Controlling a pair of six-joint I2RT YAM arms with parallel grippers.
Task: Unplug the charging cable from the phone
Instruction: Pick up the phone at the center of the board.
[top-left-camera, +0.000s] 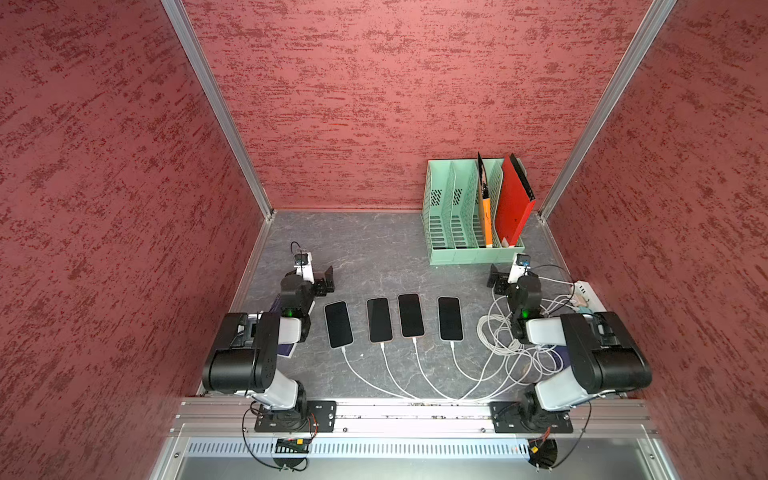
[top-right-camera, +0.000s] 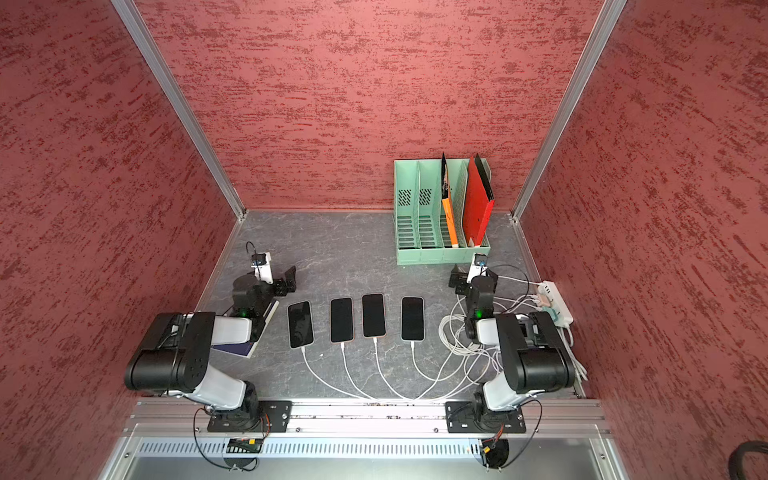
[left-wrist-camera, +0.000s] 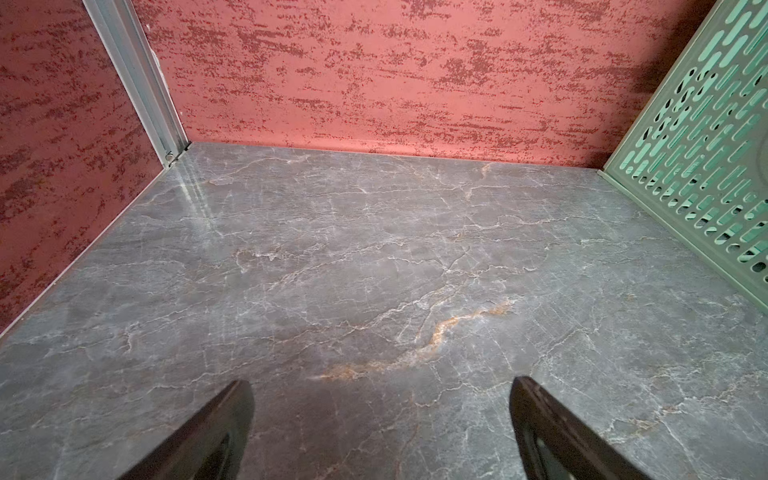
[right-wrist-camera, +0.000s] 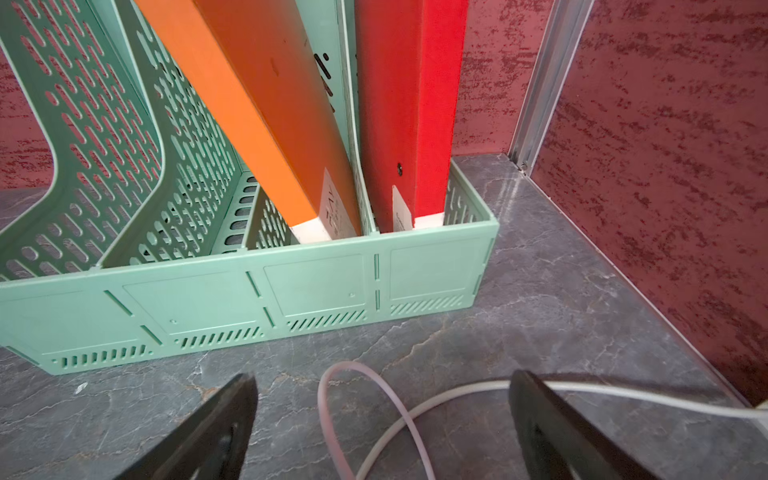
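No legible text anywhere. A white label (right-wrist-camera: 334, 203) on the orange folder (right-wrist-camera: 266, 104), and another on the red folder (right-wrist-camera: 409, 104), carry marks too blurred to read.

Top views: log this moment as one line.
stage: unplugging not begun | phones: four, screens dark | charging cables: all plugged in | left gripper: open, empty | right gripper: open, empty

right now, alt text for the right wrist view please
The open right pincer hovers over white cables looped on a grey table. Just ahead stands a green rack holding an orange folder and a red folder.
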